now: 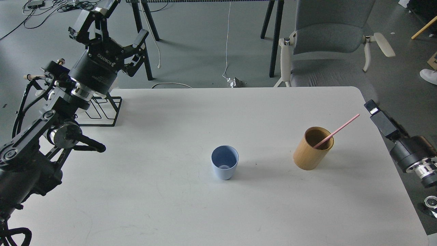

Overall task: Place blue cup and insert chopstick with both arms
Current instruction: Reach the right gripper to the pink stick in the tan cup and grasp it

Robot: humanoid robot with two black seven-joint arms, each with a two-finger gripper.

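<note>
the blue cup (224,166) stands upright mid-table. the chopstick (336,131) leans in the wooden holder (312,148). right gripper (382,121): state indeterminable. left gripper (112,27): spread wide, empty. risk: an angled pull tips the holder.

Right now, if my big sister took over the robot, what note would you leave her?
Left gripper: fingers open, holding nothing, raised over the table's far left corner above the black wire rack.
Right gripper: seen edge-on at the table's right edge; can't tell if open.
Blue cup: upright and empty, mid-table.
Chopstick: leaning inside the wooden cylinder, to the cup's right.
Done: the cup stands on the table.
Left: take the chopstick out and put it in the blue cup.
</note>
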